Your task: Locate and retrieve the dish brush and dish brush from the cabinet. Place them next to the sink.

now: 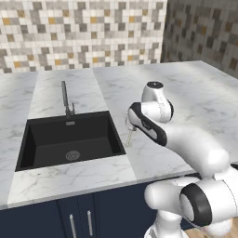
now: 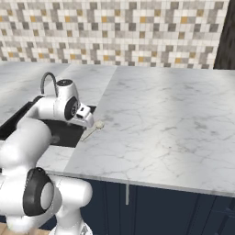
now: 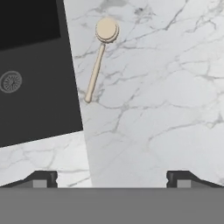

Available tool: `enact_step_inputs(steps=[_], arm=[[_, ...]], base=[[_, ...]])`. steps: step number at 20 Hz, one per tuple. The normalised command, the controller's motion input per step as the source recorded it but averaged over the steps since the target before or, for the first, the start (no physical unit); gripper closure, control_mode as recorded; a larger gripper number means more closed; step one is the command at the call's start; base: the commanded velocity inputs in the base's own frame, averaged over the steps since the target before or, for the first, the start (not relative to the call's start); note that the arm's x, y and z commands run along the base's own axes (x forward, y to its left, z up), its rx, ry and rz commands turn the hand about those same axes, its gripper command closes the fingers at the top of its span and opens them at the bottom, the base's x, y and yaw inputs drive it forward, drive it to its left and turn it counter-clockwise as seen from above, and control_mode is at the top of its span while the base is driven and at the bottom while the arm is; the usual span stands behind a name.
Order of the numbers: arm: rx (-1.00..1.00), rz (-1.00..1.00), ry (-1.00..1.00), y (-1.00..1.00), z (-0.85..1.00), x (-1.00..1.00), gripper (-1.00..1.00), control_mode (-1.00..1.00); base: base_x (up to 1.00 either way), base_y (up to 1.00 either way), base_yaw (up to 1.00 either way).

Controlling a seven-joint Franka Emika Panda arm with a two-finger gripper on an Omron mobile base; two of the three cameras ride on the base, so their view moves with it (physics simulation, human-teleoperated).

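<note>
A pale tan wooden dish brush (image 3: 97, 65) lies flat on the marble counter just right of the sink (image 3: 30, 52), round head away from me and handle running alongside the basin's edge. It also shows partly under my hand in the left base view (image 1: 129, 137) and in the right base view (image 2: 94, 128). My gripper (image 3: 112, 179) hovers above the counter, short of the brush's handle end, open, with nothing between its fingers. The black sink (image 1: 46, 139) has a round steel drain. The cabinet is in view.
A slim grey tap (image 1: 65, 98) stands behind the basin. Marble counter (image 1: 186, 93) stretches wide to the right of the sink up to a tiled wall. Navy doors with silver handles (image 1: 73, 225) sit below the counter's front edge.
</note>
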Motion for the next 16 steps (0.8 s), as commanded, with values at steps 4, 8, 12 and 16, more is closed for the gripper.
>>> enact_step_inputs(steps=[4,8,12,16], arm=[[-0.04,0.01,-0.03,0.00,0.81,-0.63,-1.00,-1.00],[0.00,0.01,0.00,-0.02,0.62,-0.70,-1.00,-1.00],[0.00,0.00,-0.02,-0.07,0.43,-0.79,-1.00,-1.00],[0.00,0.00,-0.07,-0.02,0.10,-0.84,-1.00,-1.00]], base=[[0.00,0.00,0.00],[0.00,0.00,0.00],[0.00,0.00,0.00],[0.00,0.00,0.00]])
